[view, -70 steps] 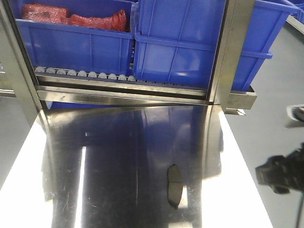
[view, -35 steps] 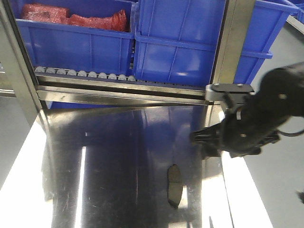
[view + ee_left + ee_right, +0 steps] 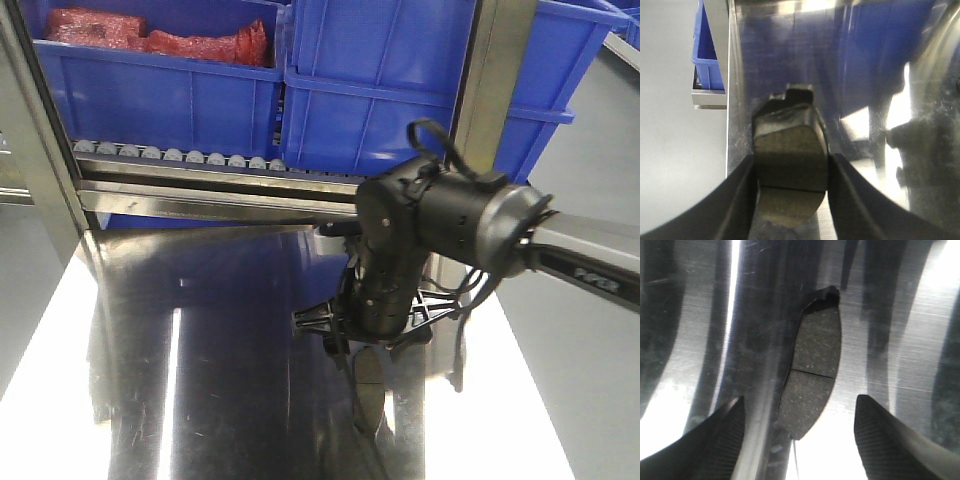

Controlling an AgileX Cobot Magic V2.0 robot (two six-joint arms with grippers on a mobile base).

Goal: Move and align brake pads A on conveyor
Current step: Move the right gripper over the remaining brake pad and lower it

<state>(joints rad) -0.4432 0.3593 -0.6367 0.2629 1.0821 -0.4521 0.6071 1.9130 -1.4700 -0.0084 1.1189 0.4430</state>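
The pad lies flat on the steel worktop, towards its near right part, with its long axis running near to far. The right tool hangs just above it with its fingers spread wide, one on each side of the pad and clear of it. A second pad is clamped between the fingers of the left tool, close to an edge of the worktop. Beyond the far edge, blue bins sit on a roller rack. The far-left bin holds red packets.
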